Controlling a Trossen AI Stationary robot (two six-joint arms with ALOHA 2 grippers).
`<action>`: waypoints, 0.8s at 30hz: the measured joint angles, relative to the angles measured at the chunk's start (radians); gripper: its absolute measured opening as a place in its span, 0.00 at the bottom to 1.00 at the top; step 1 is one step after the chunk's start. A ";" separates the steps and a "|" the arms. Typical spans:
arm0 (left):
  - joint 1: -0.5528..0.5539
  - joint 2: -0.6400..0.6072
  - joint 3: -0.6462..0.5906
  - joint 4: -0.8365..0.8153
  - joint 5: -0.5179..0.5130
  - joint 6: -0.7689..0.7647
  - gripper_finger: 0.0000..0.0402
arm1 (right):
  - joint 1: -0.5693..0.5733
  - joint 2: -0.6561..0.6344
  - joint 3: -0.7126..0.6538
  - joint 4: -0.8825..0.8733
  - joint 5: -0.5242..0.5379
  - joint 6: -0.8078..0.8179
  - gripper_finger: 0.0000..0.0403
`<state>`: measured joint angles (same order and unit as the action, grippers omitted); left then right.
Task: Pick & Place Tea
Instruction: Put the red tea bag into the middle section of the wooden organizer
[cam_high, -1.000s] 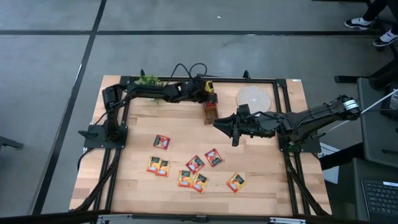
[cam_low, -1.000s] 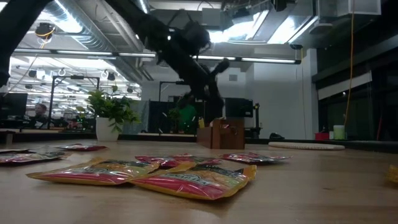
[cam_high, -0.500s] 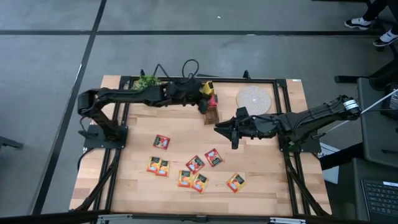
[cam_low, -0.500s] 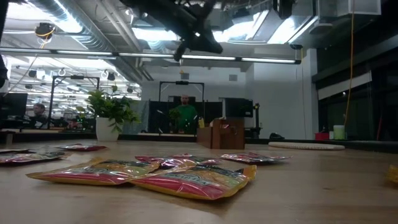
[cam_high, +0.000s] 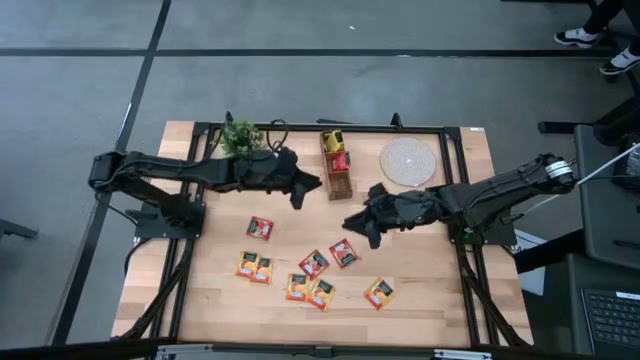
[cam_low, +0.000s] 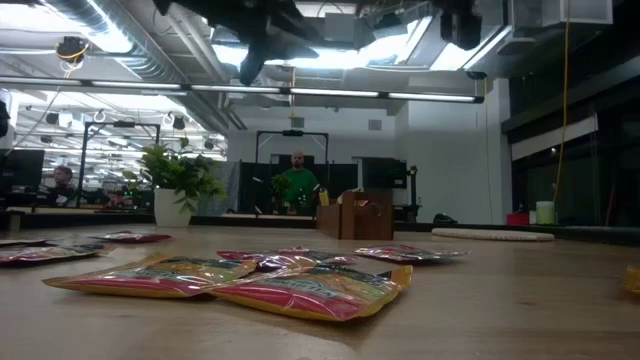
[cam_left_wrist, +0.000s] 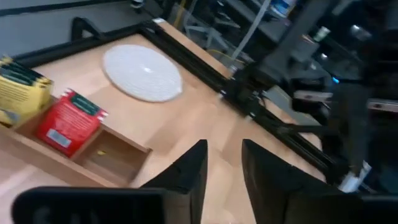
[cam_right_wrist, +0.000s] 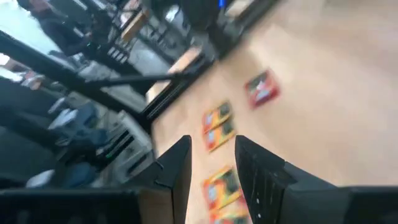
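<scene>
Left gripper (cam_high: 312, 186) hovers beside the wooden box (cam_high: 339, 172), fingers (cam_left_wrist: 189, 171) narrowly parted, empty. Right gripper (cam_high: 352, 222), fingers narrowly parted and empty, hangs well above the red sachet (cam_high: 343, 252) at the top of the scattered tea sachets (cam_high: 310, 277). Sachets are square, variously rotated. Only the left wrist view shows the box's empty compartment beside a red packet (cam_left_wrist: 68, 121).

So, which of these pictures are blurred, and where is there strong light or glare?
Right wrist view: motion blur smears the tea sachets and the room behind. Left wrist view: the red sachet in the wooden box is fairly sharp, the far arm soft. Low view: bright ceiling lights wash out the top; the nearest sachets are soft. High view: even light, no glare.
</scene>
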<state>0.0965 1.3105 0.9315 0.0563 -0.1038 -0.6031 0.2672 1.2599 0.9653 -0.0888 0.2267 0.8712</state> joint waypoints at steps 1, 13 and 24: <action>-0.013 -0.008 -0.007 -0.001 0.005 0.003 0.25 | 0.000 0.015 0.001 0.003 -0.028 0.031 0.31; -0.135 -0.012 -0.009 -0.110 0.016 0.071 0.33 | 0.113 0.190 -0.001 -0.018 -0.146 0.226 0.17; -0.197 0.023 -0.009 -0.160 0.019 0.110 0.33 | 0.150 0.279 -0.001 -0.085 -0.153 0.246 0.01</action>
<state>-0.1010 1.3332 0.9222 -0.1041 -0.0845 -0.4927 0.4171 1.5392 0.9646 -0.1739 0.0738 1.1171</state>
